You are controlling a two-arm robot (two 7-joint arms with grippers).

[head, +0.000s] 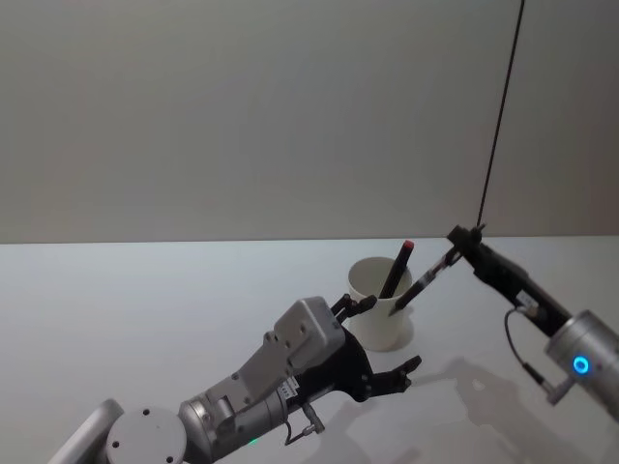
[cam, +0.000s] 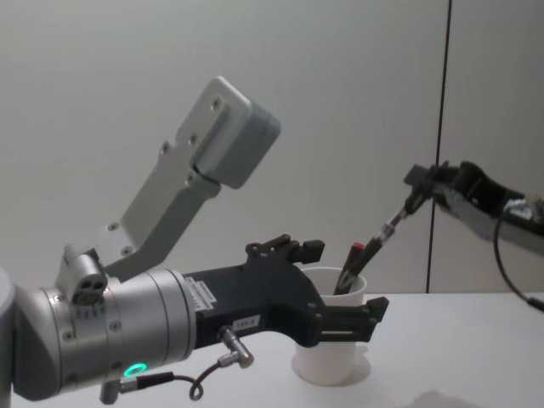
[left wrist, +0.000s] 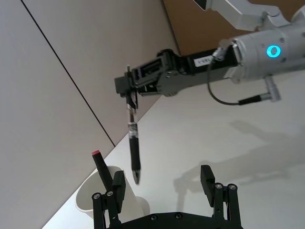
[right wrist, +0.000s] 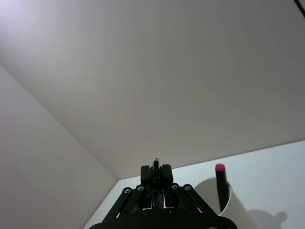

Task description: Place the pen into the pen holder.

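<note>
Left arm (cam: 170,314) reaches forward across the white table (head: 145,319); left gripper (head: 382,338) sits just in front of the pen holder (head: 380,311), fingers spread wide, grasping nothing. Right gripper (head: 464,237) hangs above and to the right of the cup, clenched on the top end of the pen (head: 426,280); pen is tilted, tip at the cup's rim. A second, red-capped pen (head: 397,268) stands inside the cup.

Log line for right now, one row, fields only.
right gripper: shut on pen, tip at cup rim | left gripper: open beside pen holder | holder: upright, red-capped pen inside
</note>
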